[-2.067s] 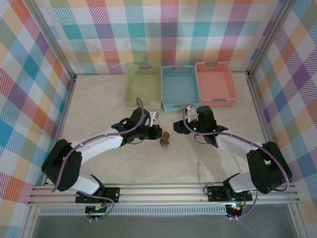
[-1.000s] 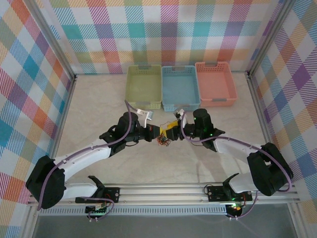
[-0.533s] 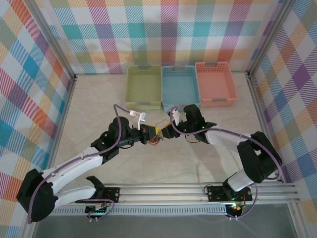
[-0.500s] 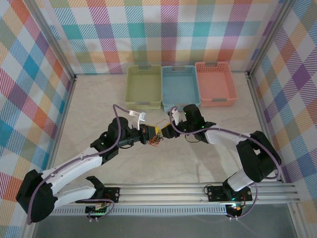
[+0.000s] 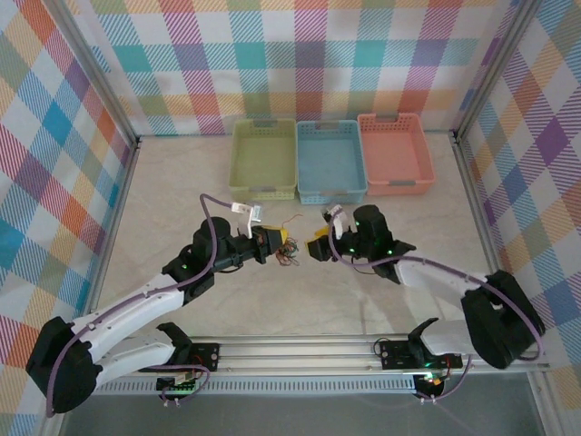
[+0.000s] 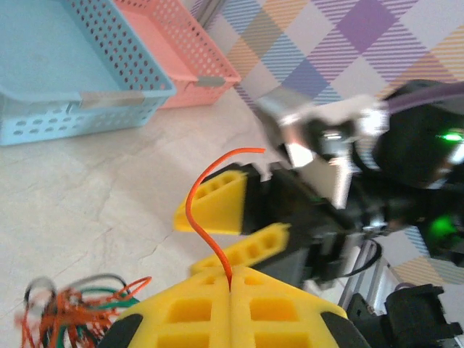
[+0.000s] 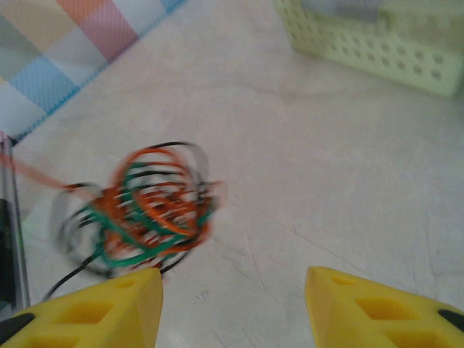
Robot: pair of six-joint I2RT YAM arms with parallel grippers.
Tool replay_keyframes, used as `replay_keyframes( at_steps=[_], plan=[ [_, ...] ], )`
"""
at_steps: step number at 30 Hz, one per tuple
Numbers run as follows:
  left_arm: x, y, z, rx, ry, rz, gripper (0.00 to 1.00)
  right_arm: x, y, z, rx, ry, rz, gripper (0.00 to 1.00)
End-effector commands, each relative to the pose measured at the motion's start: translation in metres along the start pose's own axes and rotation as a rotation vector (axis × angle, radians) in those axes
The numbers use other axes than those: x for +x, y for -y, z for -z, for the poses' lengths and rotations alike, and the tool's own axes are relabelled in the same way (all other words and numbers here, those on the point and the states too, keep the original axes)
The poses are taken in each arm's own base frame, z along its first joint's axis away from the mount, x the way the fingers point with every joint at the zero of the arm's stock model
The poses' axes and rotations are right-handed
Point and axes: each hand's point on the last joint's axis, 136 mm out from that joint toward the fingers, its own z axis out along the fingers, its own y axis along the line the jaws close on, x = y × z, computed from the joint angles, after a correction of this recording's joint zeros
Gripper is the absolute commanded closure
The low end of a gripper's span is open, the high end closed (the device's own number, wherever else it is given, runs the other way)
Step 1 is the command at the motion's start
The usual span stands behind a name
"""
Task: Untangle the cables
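- Near the middle of the overhead frame, the cables form a red-orange, black and green tangle between both grippers.
- Left gripper: fingers pressed together, pinching one red-orange strand that curls upward.
- Right gripper: fingers spread, empty; the tangle lies at the left in its wrist view.

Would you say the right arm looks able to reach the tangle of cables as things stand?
Probably yes: the right gripper is open, the tangle of cables hangs just ahead in the air, nothing between them. The left gripper pinches one orange wire.
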Motion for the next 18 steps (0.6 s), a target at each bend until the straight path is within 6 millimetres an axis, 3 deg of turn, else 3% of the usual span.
replay_keyframes(
  at_steps=[1, 11, 18],
  plan=[
    [-0.007, 0.005, -0.004, 0.0, 0.007, -0.027, 1.0, -0.026, -0.021, 0.007, -0.084, 0.143, 0.138, 0.45],
    [-0.002, 0.015, -0.011, 0.066, -0.03, -0.027, 1.0, -0.03, -0.067, -0.008, -0.291, 0.197, 0.31, 0.43],
    [-0.005, 0.024, -0.006, 0.108, -0.02, -0.033, 1.0, -0.032, -0.067, -0.024, -0.295, 0.185, 0.334, 0.45]
  ],
)
